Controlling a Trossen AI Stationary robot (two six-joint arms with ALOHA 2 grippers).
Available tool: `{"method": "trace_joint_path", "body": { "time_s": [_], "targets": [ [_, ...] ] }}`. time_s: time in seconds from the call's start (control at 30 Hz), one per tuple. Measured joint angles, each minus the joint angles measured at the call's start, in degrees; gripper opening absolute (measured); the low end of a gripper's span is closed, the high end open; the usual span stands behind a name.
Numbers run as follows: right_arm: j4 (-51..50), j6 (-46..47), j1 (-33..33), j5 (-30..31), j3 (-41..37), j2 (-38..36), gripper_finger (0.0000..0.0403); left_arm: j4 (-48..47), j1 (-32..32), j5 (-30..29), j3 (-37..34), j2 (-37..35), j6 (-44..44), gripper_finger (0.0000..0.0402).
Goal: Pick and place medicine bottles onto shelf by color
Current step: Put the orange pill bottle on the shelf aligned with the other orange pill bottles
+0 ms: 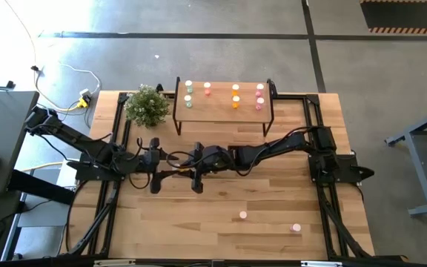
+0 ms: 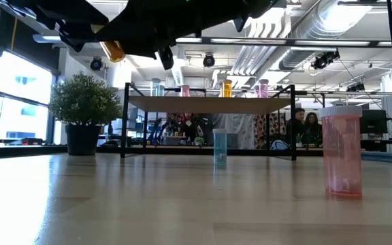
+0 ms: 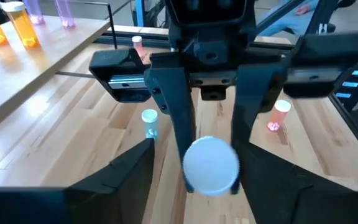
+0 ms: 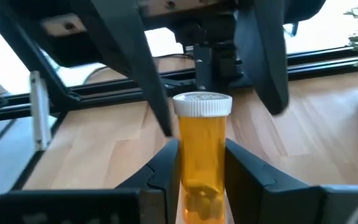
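Note:
An orange medicine bottle [image 4: 201, 149] with a white cap is held in the air over the table's middle; the low view shows the bottle [image 2: 112, 50] high up. My right gripper [image 4: 201, 163] is shut on it. My left gripper [image 3: 199, 149] faces it, open, with a finger on either side of the cap [image 3: 210, 165], apart from it. In the high view the left gripper [image 1: 170, 165] and right gripper [image 1: 184, 167] meet. The shelf [image 1: 224, 111] stands on black legs at the far edge. It carries green, pink, orange and magenta bottles. My right gripper pinches the orange bottle's body [image 4: 202, 186] between its two fingers [image 4: 163, 167]. The fingers come level from the table's right and lie along the bottle. The bottle is lifted clear and lies about level. Its cap end [image 4: 202, 104] sticks out past the fingertips toward my left gripper.
A pink bottle [image 1: 243, 216] and another pink bottle [image 1: 296, 228] stand near the table's near right. A pale green bottle [image 2: 220, 148] stands on the table in the low view. A potted plant [image 1: 147, 105] sits left of the shelf.

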Motion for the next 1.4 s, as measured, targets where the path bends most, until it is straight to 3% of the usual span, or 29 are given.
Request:
{"method": "trace_joint_path", "body": {
  "time_s": [0.5, 0.93, 1.2, 1.4],
  "targets": [
    [-3.42, 1.29, 0.12, 5.83, -0.02, -0.49, 0.0090, -0.05, -0.02, -0.68, 0.00, -5.04, 5.27, 0.0225],
    [-12.11, -2.32, -0.03, 11.11, -0.24, -6.50, 0.0090, -0.63, -0.02, -4.12, 0.00, -8.44, 7.96, 0.0225],
    [-15.06, -4.35, -0.03, 19.24, -4.53, -12.89, 0.0090, -0.55, -0.02, -4.69, 0.00, -8.44, 7.98, 0.0225],
    [-13.60, -3.61, -0.03, 26.30, -12.60, -20.27, 0.0090, -0.62, -0.02, -4.77, 0.00, -8.42, 8.49, 0.0225]
  ]
}}
